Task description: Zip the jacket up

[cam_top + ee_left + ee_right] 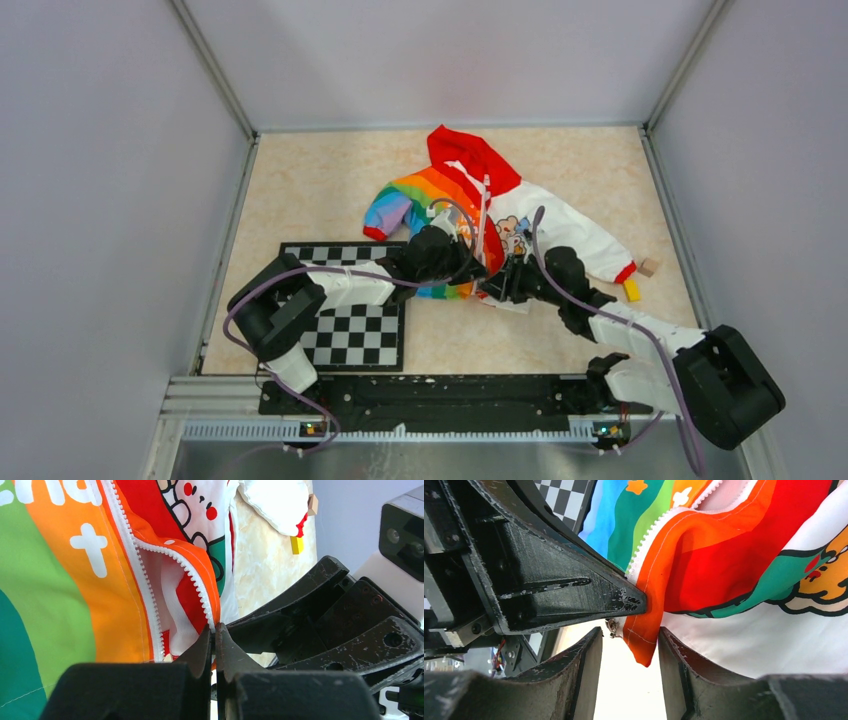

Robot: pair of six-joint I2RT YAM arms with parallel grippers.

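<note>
- jacket (470,190): is lying mid-surface (560,330), partly unzipped, red hood farthest from the arms.
- left tool (215,637): is clenching the jacket's orange bottom edge.
- right tool (629,642): is standing released, with the hem corner hanging between its jaws.

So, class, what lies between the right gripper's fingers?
The orange bottom corner of the jacket, inside the open right gripper; the right wrist view shows it.

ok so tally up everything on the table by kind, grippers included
jacket: 1
checkerboard mat: 1
small blocks: 2, a yellow block and a tan block
grippers: 2, the left gripper and the right gripper
total: 6
</note>
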